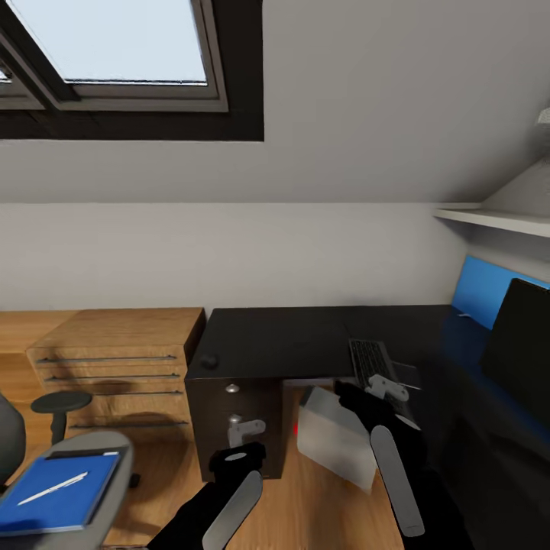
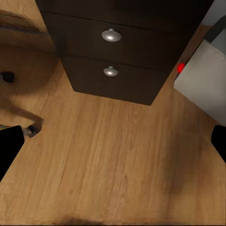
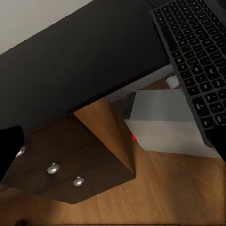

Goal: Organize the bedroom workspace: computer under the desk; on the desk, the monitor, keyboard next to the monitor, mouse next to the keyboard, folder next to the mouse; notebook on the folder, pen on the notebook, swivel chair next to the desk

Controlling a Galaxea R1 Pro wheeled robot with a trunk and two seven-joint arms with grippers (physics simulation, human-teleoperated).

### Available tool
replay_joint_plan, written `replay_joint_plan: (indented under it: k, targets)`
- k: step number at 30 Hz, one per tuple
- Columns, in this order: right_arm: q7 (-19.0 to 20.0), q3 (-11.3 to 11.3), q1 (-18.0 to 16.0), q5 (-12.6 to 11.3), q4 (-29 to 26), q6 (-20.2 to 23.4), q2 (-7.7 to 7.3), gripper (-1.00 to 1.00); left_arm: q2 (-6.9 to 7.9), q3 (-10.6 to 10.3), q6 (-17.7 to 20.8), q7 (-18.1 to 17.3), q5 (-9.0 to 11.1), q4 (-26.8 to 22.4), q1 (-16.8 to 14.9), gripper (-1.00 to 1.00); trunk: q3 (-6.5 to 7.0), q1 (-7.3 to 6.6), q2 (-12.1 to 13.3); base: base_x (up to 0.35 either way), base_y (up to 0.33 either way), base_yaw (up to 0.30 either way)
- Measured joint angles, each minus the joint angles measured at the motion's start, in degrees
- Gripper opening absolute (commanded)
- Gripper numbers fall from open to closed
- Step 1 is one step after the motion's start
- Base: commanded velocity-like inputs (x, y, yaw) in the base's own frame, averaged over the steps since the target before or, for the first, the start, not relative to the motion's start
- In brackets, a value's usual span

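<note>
The black desk [image 1: 275,336] carries the keyboard [image 1: 372,359] at its front edge and a small dark mouse [image 1: 208,360] near its left corner. At the right stands the dark monitor [image 1: 523,351]. The pale grey computer [image 1: 336,435] sits on the floor under the desk. The swivel chair [image 1: 99,451] at lower left holds a blue folder [image 1: 61,496] with a white pen [image 1: 52,489] on it; I cannot tell the notebook apart. My left gripper [image 1: 244,431] hangs open before the desk drawers. My right gripper [image 1: 386,388] is open just in front of the keyboard [image 3: 197,61], holding nothing.
A wooden chest of drawers [image 1: 114,359] stands left of the desk, with the swivel chair's dark armrest [image 1: 59,405] before it. The desk's drawer unit [image 2: 110,52] has round silver knobs. A white shelf [image 1: 496,220] juts from the right wall. Wood floor [image 2: 103,155] lies below the left gripper.
</note>
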Motion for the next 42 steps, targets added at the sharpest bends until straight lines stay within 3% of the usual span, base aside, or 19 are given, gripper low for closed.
replay_joint_plan:
  k: [13,20,30,39,42]
  targets:
    - [0.0,0.0,0.0,-0.1,0.2,-2.0,-0.01,1.00,0.01,0.1,0.0,0.0,0.1,0.1,0.0,1.00,0.00,0.00,0.0,-0.329,0.000,0.000]
    - [0.5,0.0,0.0,-0.1,1.9,-2.0,-0.14,1.00,0.01,0.1,-0.2,0.1,-0.1,-0.5,0.0,1.00,0.00,-0.03,0.0,-0.053,0.000,0.000]
    - [1.2,-0.1,0.0,-0.1,3.9,-2.5,-0.14,1.00,0.03,0.2,-4.7,0.2,0.0,-0.7,0.0,1.00,-1.79,2.15,-4.0,-0.002,0.000,0.000]
    - [2.3,0.0,0.0,-0.8,12.2,-15.1,-0.09,1.00,0.09,0.4,-5.1,0.1,0.0,-0.7,0.0,1.00,-3.41,4.13,-7.6,0.000,0.000,0.000]
    - [4.7,0.0,0.0,-2.8,13.4,-18.3,-0.09,1.00,0.10,0.4,-5.1,0.2,0.0,-0.7,0.0,1.00,-3.95,4.79,-8.8,0.000,0.000,0.000]
